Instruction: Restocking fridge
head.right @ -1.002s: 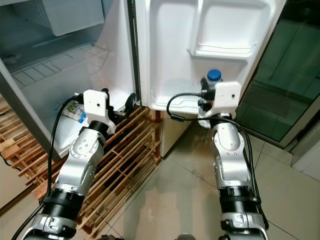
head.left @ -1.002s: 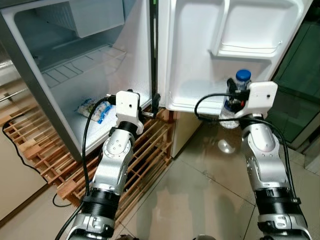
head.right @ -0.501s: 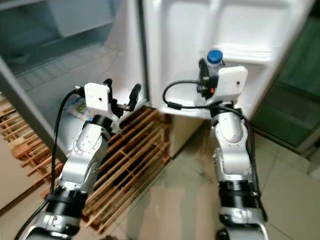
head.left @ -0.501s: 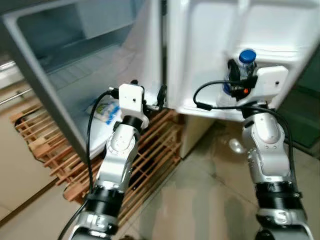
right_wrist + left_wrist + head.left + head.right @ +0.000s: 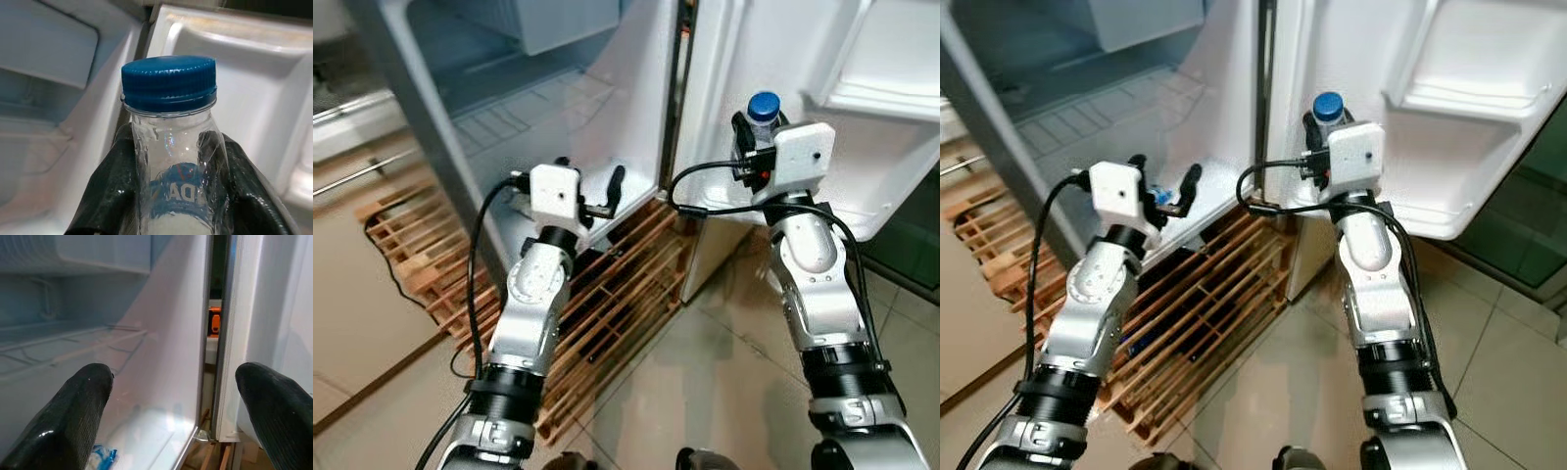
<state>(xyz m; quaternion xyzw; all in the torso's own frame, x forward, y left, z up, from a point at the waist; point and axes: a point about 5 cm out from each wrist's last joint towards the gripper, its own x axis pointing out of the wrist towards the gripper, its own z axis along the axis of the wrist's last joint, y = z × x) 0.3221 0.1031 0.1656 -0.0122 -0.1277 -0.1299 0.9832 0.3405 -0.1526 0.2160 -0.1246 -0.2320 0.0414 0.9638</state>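
A clear water bottle with a blue cap (image 5: 763,106) is upright in my right gripper (image 5: 751,139), which is shut on its body in front of the open fridge door (image 5: 724,59), near the hinge side. In the right wrist view the black fingers (image 5: 105,196) press both sides of the bottle (image 5: 171,147). My left gripper (image 5: 1163,181) is open and holds nothing, level with the front edge of the fridge's bottom. In the left wrist view its fingers (image 5: 73,411) stand wide apart, facing the white interior and the hinge gap.
The fridge has a wire shelf (image 5: 509,117) and a freezer box (image 5: 558,20). A small blue packet (image 5: 100,458) lies on its floor. The door carries a moulded shelf (image 5: 876,88). A wooden pallet (image 5: 607,304) sits beneath the fridge, with tiled floor (image 5: 705,372) in front.
The whole view has shifted with the camera. My right gripper has carried the bottle from the door's lower edge up and toward the hinge side. The left gripper stays open by the fridge's bottom.
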